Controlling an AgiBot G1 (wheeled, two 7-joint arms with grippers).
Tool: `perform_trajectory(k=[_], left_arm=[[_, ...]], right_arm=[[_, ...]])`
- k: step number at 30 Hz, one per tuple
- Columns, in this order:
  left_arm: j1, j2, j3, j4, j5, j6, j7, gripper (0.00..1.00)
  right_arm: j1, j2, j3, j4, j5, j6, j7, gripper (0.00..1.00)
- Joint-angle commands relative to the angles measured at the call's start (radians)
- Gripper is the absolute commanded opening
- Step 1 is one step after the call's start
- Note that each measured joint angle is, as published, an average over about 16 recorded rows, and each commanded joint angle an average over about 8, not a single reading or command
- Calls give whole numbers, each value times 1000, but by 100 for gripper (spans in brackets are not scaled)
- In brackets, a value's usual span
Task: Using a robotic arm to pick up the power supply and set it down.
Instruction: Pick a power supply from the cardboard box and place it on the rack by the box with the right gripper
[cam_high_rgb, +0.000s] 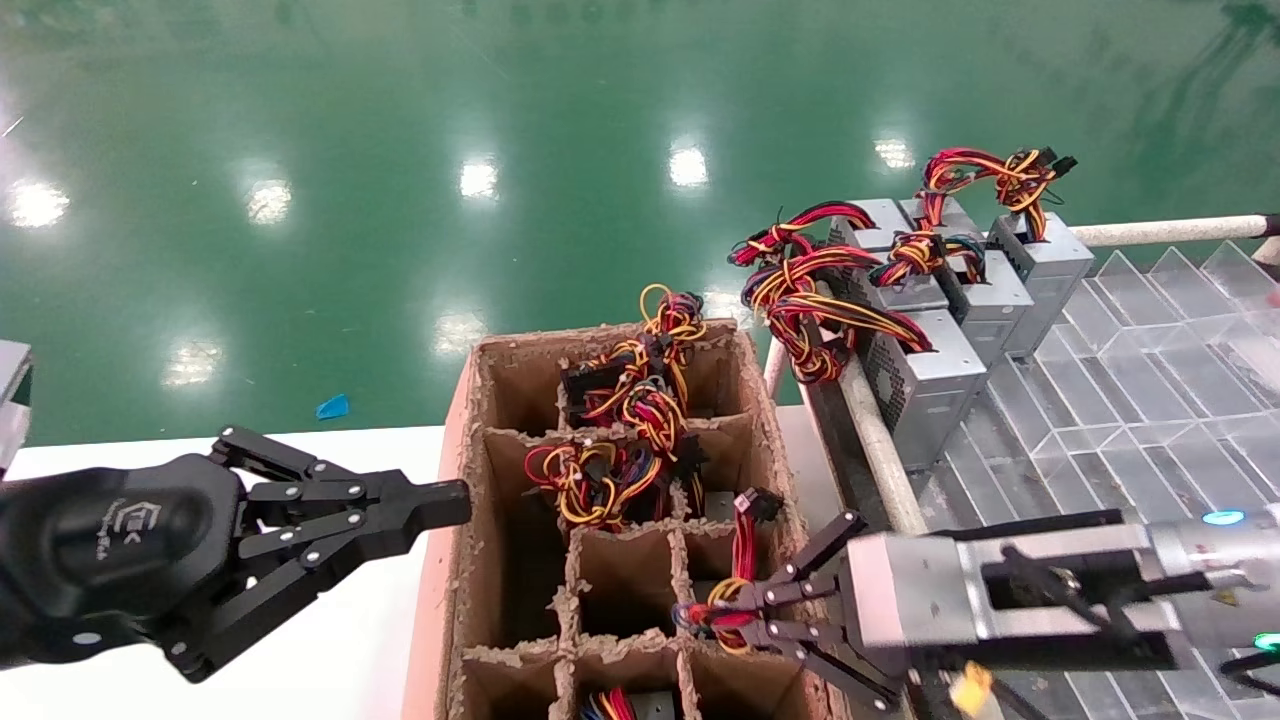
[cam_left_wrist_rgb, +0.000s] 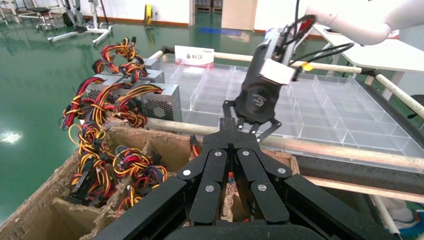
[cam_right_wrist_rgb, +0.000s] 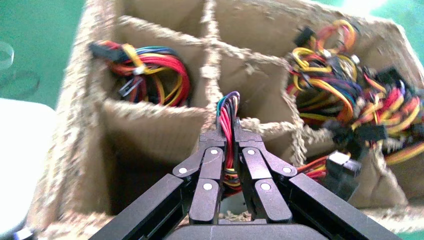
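Note:
My right gripper (cam_high_rgb: 728, 615) (cam_right_wrist_rgb: 228, 134) reaches into a cell on the right side of the cardboard box (cam_high_rgb: 470, 480). It is shut on the red, yellow and black wire bundle (cam_high_rgb: 742, 560) (cam_right_wrist_rgb: 228, 107) of the power supply. The supply's metal body sits deep in the cell, and only a pale patch shows under the fingers. The wires stick up past the fingertips. The left wrist view shows the right gripper (cam_left_wrist_rgb: 252, 125) from across the box. My left gripper (cam_high_rgb: 450, 500) (cam_left_wrist_rgb: 229, 127) hovers shut and empty by the box's left wall.
Other wire coils (cam_high_rgb: 620, 450) fill the far cells and one near cell (cam_right_wrist_rgb: 150, 75). Several grey power supplies (cam_high_rgb: 930, 385) stand on the clear divided tray (cam_high_rgb: 1150, 380) to the right, behind a padded rail (cam_high_rgb: 880, 450). A white table (cam_high_rgb: 330, 640) lies left of the box.

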Motion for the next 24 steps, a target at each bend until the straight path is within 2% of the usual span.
perform_trajectory(k=[1, 6, 14, 24], left_arm=[[0, 0, 0, 0, 0, 0, 0, 0], [0, 0, 0, 0, 0, 0, 0, 0], [0, 0, 0, 0, 0, 0, 0, 0], [0, 0, 0, 0, 0, 0, 0, 0]], right_arm=[[22, 8, -6, 38, -15, -25, -6, 0], [102, 21, -3, 59, -25, -48, -75, 0], [191, 52, 43, 63, 65, -46, -214, 0], [318, 98, 116, 68, 122, -25, -390, 0]])
